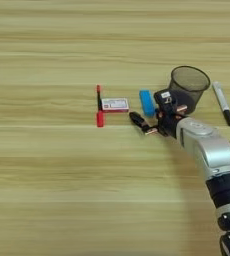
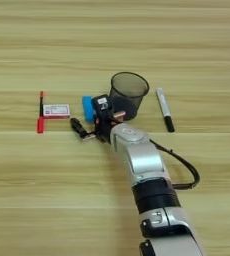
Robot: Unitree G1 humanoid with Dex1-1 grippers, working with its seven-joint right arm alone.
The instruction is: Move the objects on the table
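Note:
Several small items lie in a row on the light wood table [image 1: 47,190]. At the left is a red pen [image 1: 99,106], and a small white-and-red box [image 1: 115,104] lies against its right side. A blue oblong block [image 1: 147,103] is to the right of the box. The white marker with a black cap [image 1: 223,103] lies furthest right. My right gripper [image 1: 149,109] comes in from the lower right and stands open at the blue block's near end. One black finger [image 1: 137,120] is to the block's lower left, the other [image 1: 163,96] to its right. I cannot tell whether they touch the block.
A dark mesh cup [image 1: 189,84] stands upright just behind the gripper, between the blue block and the marker. A black cable [image 2: 184,167] loops off the forearm [image 2: 137,160] on the right. Bare wood stretches across the far side, the left and the near side of the table.

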